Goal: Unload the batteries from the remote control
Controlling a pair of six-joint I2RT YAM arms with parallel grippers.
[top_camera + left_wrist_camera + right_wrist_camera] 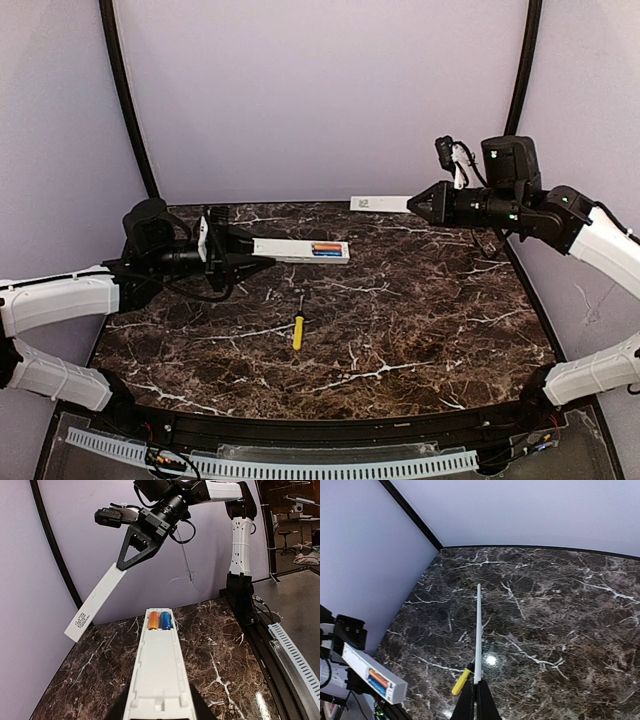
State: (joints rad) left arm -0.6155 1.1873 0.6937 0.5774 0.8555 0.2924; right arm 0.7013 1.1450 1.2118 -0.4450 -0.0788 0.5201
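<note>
My left gripper (250, 260) is shut on the near end of the white remote control (302, 251) and holds it level above the table. Its back is open; an orange-red battery (153, 621) and a blue battery (166, 620) sit side by side at its far end. In the left wrist view the remote (160, 675) runs straight out from my jaws. My right gripper (412, 203) is shut on the flat white back cover (379, 204), held in the air at the back right. The cover shows edge-on in the right wrist view (478, 630) and flat in the left wrist view (95, 602).
A yellow-handled screwdriver (298, 328) lies on the dark marble table (420, 320) near the middle. It also shows in the right wrist view (462, 679). Lilac walls close the back and sides. A perforated white rail (300, 465) runs along the near edge.
</note>
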